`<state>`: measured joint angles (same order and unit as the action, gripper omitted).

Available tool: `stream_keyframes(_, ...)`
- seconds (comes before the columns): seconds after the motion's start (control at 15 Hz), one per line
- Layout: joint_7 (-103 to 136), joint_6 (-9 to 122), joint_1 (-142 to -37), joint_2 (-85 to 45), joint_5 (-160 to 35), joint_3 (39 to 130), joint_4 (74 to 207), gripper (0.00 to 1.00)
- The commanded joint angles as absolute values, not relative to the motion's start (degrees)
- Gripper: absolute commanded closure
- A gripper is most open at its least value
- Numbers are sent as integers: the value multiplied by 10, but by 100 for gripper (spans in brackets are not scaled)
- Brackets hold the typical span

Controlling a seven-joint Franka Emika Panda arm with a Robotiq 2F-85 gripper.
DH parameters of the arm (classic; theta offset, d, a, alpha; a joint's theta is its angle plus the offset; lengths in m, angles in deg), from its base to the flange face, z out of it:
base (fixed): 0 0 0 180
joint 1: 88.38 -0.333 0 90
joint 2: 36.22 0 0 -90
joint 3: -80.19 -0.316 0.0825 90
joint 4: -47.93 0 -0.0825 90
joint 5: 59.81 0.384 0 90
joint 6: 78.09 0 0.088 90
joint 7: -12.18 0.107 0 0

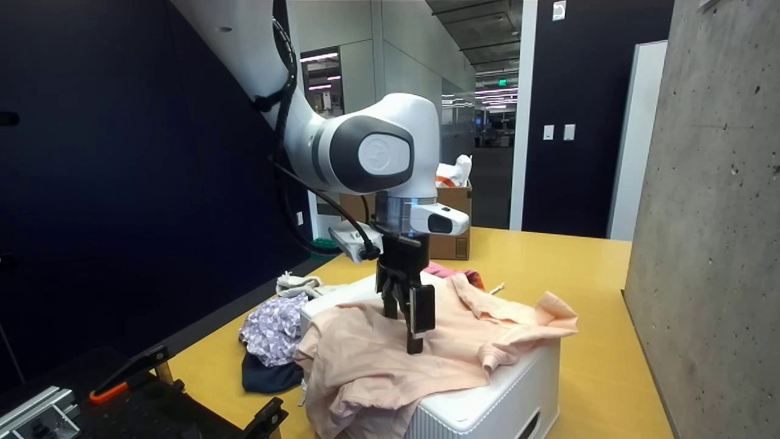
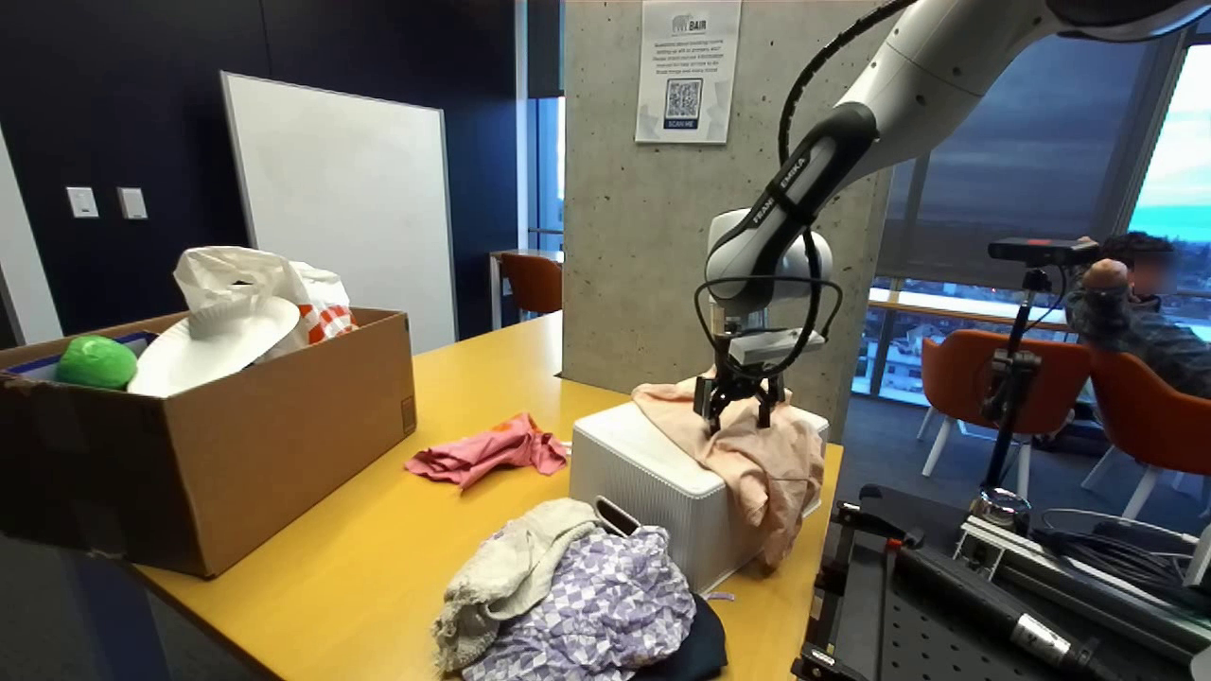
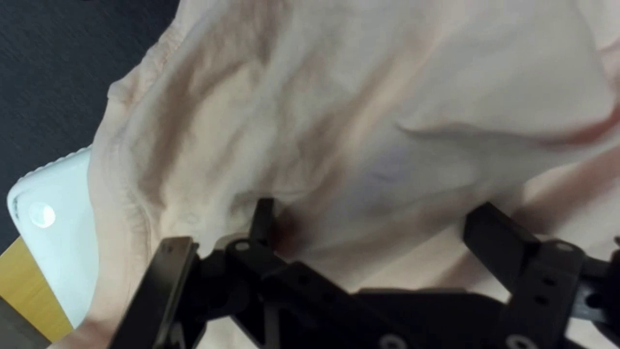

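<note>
- Research lab inside an office building, by the looks of it.
- Lab side: robot arm point(image 1: 378, 146) over a yellow desk point(image 1: 536, 262), camera point(image 2: 1041, 251) on a stand point(image 2: 1012, 375), perforated black plate point(image 2: 932, 643), length of aluminium profile point(image 1: 36, 407).
- Notice point(image 2: 688, 71) on concrete pillar point(image 2: 624, 255): BAIR logo point(image 2: 689, 24), QR code point(image 2: 683, 98), "SCAN ME".
- Office side: big whiteboard point(image 2: 345, 208) in front of dark wall point(image 2: 142, 123), wall switches point(image 2: 81, 201), orange chairs point(image 2: 1008, 378) along a window counter point(image 2: 965, 309), person point(image 2: 1126, 322) sitting there.
- Upper floor: buildings point(image 2: 910, 342) sit below, seen through tall windows point(image 2: 1184, 180).
- Deeper in: glazed partition point(image 1: 457, 110), ceiling strip lights point(image 1: 495, 92), green lit sign point(image 1: 502, 82); details back there too small to make out.
</note>
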<state>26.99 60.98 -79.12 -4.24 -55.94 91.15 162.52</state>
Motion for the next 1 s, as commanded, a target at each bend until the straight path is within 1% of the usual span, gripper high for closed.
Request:
stream_keyframes(0.0, 264, 618, -794, -33, -556, 907, 1619, 0)
stream_keyframes(0.6, 266, 607, -799, -6, -554, 901, 1575, 0)
stream_keyframes(0.93, 269, 589, -803, 19, -558, 901, 1529, 0)
